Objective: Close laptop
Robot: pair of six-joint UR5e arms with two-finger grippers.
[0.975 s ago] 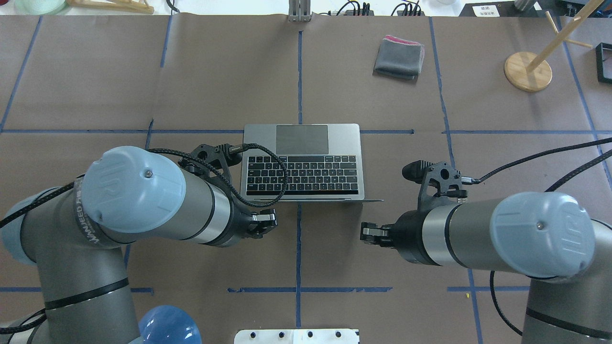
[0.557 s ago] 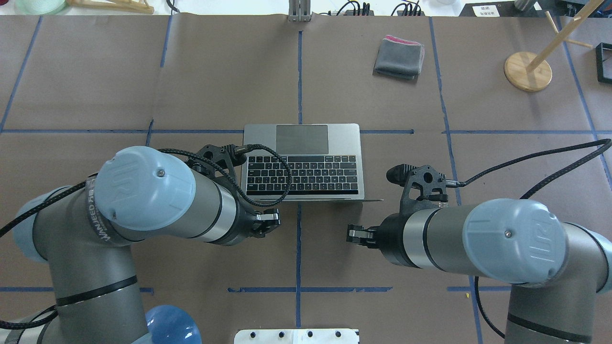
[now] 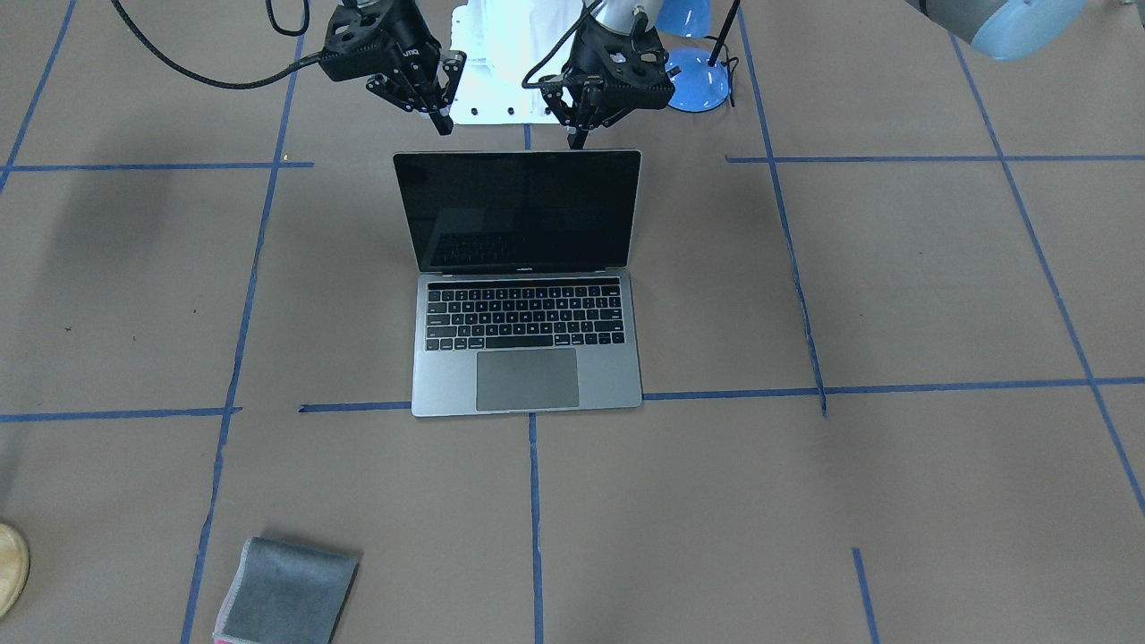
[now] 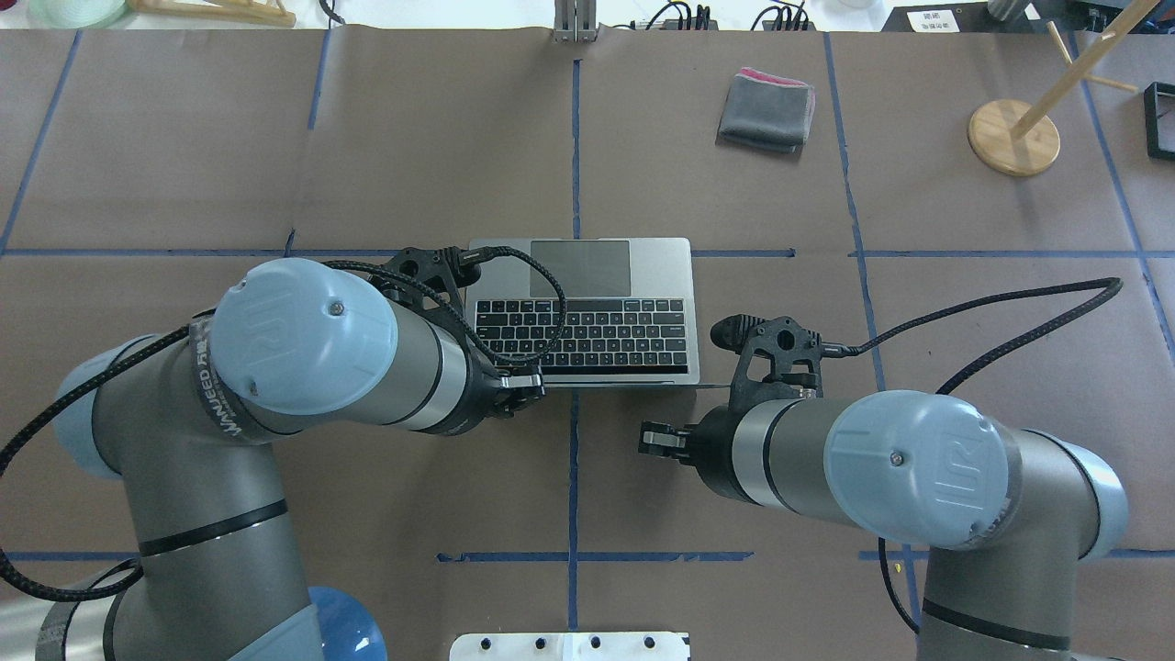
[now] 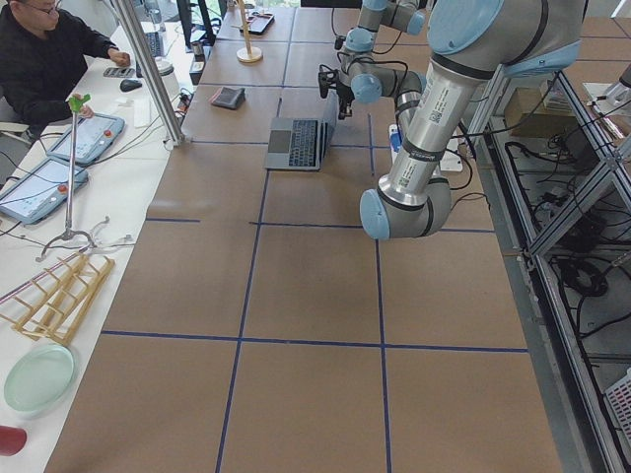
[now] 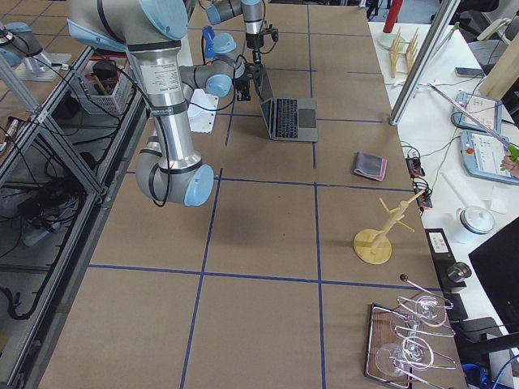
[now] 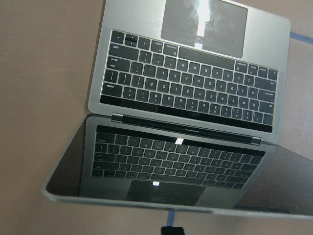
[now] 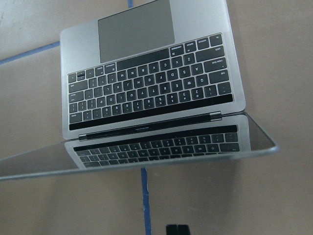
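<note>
The space-grey laptop (image 4: 587, 321) stands open in the middle of the table, its dark screen (image 3: 519, 215) upright and facing away from me, with the keyboard and trackpad beyond. It fills both wrist views (image 7: 190, 93) (image 8: 146, 93). My left gripper (image 4: 525, 390) is shut and empty, just behind the left part of the lid's top edge; in the front view it points down behind the lid (image 3: 575, 139). My right gripper (image 4: 654, 439) is shut and empty, a little further back behind the lid's right part (image 3: 443, 125). Neither visibly touches the lid.
A grey folded cloth (image 4: 766, 110) lies at the far right of centre. A wooden stand (image 4: 1012, 136) is at the far right. The white robot base plate (image 4: 569, 645) sits at the near edge. Blue tape lines cross the brown table cover.
My left gripper has moved forward to just behind the lid's top edge. My right gripper has moved left toward the table's centre line. The laptop has not moved.
</note>
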